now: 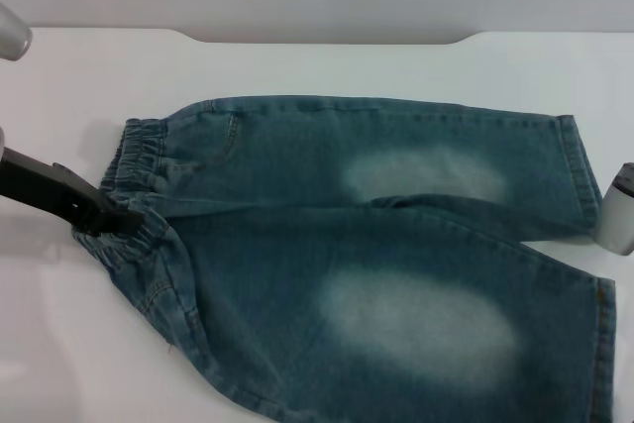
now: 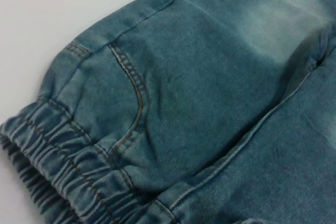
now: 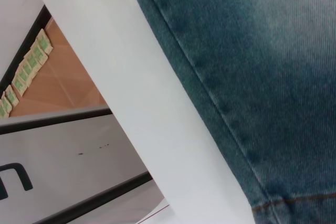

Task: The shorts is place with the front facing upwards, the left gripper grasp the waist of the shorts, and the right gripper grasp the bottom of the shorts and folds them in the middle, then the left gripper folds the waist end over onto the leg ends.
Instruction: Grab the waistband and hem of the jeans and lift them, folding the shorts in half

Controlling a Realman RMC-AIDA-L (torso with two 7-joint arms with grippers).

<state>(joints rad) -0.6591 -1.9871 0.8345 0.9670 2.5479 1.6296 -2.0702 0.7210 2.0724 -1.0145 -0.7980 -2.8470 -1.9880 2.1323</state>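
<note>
The blue-green denim shorts [image 1: 376,255] lie flat on the white table [image 1: 69,76], with pale faded patches on both thighs. The ruffled elastic waist [image 1: 139,156] is at the left and the straight leg hems [image 1: 584,175] are at the right. My left gripper [image 1: 117,217], a black claw, comes in from the left and its tip pinches the lower part of the waistband. The left wrist view shows the gathered waist [image 2: 58,166] and a pocket seam [image 2: 131,82] up close. My right gripper [image 1: 619,210] shows only as a silver wrist beside the far leg hem [image 3: 226,108].
The table's far edge [image 1: 327,39] runs behind the shorts. In the right wrist view the table edge [image 3: 131,77] drops off to a brown floor [image 3: 58,87] and a white panel [image 3: 63,156] below.
</note>
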